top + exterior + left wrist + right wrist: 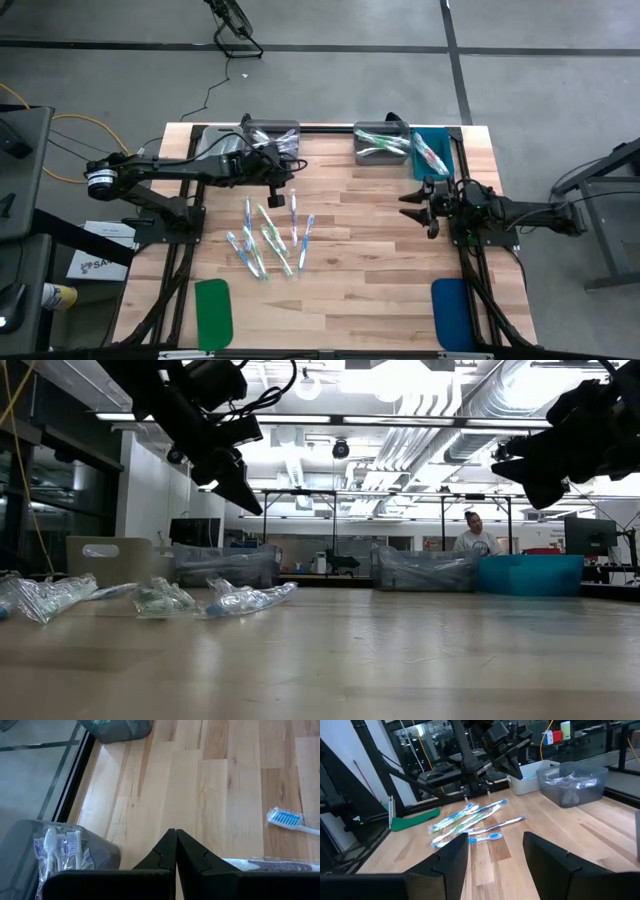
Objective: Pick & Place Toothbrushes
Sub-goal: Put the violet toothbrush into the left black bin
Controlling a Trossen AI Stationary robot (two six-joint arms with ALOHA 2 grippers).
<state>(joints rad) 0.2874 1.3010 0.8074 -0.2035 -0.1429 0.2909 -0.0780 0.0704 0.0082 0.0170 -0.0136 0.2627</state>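
Our left gripper point(277, 197) is closed on nothing and hangs above the table point(380, 260), between the left grey bin point(225, 140) and the loose toothbrushes point(268, 235). Our right gripper point(410, 206) waits with its fingers partly open, empty, near the blue bin point(436, 155). The toothbrushes lie scattered on the wood in the middle-left, and more of them already sit in the bins at the far edge. We judge that we are between picks. Next, the left gripper must open, come down over one toothbrush and close across its thin handle.
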